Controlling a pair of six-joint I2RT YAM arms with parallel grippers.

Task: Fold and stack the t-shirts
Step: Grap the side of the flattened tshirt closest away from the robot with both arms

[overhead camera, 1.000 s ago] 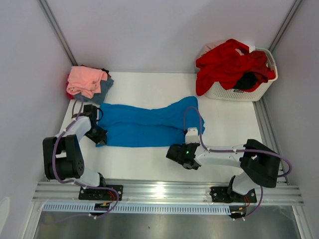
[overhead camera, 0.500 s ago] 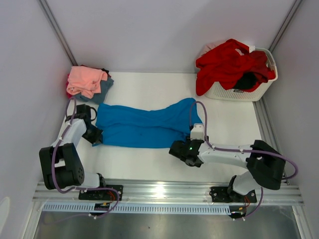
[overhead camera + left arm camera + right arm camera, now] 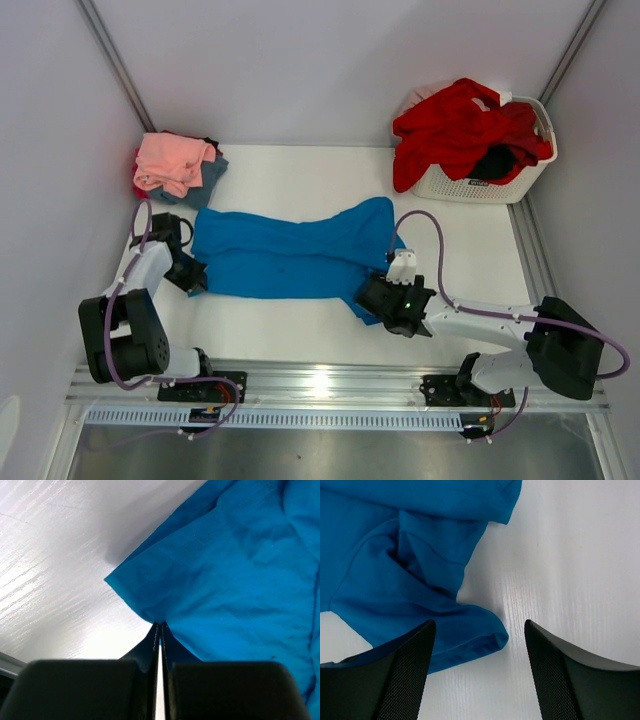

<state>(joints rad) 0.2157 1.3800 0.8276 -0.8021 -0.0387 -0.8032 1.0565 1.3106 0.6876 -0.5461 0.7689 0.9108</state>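
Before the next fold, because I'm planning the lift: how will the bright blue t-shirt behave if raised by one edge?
Probably floppy: the blue t-shirt lies creased and bunched, so it would likely sag from the left tool, shut on its edge. It looks thin, so probably light. Layers by the open right tool may slide apart.
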